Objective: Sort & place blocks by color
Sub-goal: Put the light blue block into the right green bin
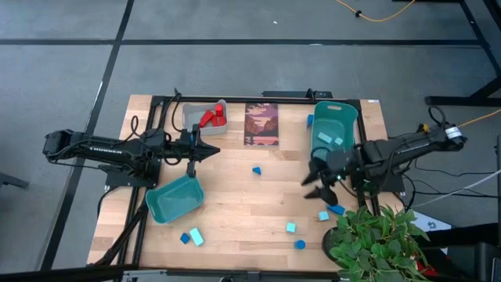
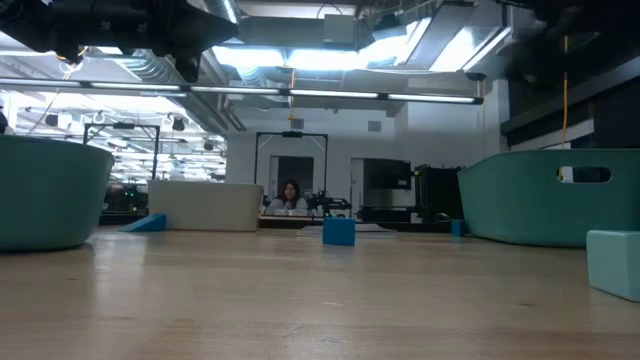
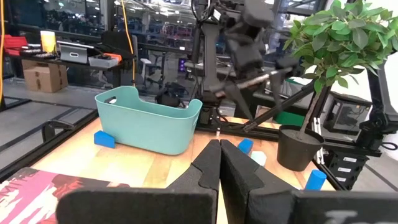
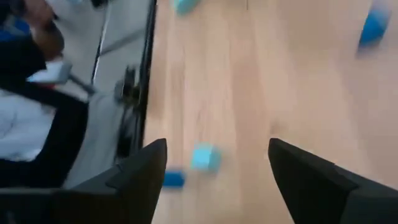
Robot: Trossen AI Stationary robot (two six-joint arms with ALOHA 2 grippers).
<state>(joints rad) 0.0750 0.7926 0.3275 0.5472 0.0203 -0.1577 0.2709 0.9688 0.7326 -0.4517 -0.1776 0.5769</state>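
On a light wooden table (image 1: 235, 196) seen from above, two dark robot arms reach inward from opposite sides. At the left, the left gripper (image 1: 211, 150) has its fingers (image 3: 205, 171) pressed together with nothing between them, and it hovers between a grey bin (image 1: 192, 115) at the far edge and a teal bin (image 1: 174, 197) nearer the front. Red blocks (image 1: 211, 117) lie inside the grey bin. At the right, the right gripper (image 1: 319, 185) has its fingers (image 4: 140, 177) spread wide and empty, poised over bare wood just in front of a second, larger teal bin (image 1: 333, 129), which holds light cyan blocks (image 1: 326, 139). A dark picture card (image 1: 261, 124) lies between the grey bin and that teal bin. Loose blocks are scattered over the table: a dark blue block (image 1: 256, 169) near the middle, a cyan and a blue block (image 1: 335, 210) just beside the right gripper, a cyan cube (image 1: 290, 227) and a blue block (image 1: 300, 244) toward the front, and a blue and cyan pair (image 1: 191, 236) in front of the left teal bin. A potted plant (image 1: 376, 239) stands at the front right corner.
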